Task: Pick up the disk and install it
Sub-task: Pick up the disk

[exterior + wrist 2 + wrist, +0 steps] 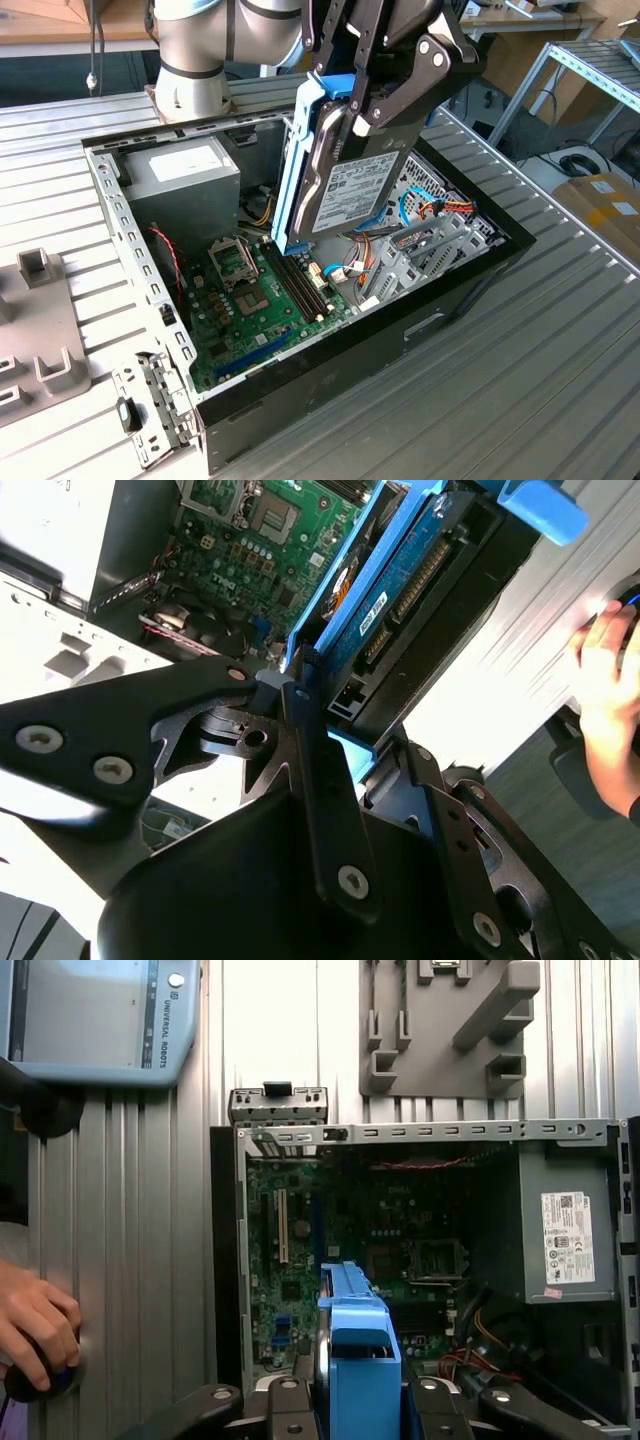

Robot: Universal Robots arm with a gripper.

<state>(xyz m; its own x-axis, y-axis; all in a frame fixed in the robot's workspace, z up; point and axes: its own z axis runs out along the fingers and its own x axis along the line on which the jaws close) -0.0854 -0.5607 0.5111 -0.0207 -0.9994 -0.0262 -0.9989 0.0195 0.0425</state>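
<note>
Disk (348, 190) hangs on edge in the tool (362, 108) above the case (350, 372) on the table (560, 385), motherboard (250, 300) inside below.

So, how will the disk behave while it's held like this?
The disk looks rigid and probably dense, metal-bodied. Gripped by the tool at its top end, it may swing. Its blue carrier rail likely flexes.

Ribbed metal table (560, 340), grey metal rack (592, 64), cardboard boxes (605, 205)
</note>
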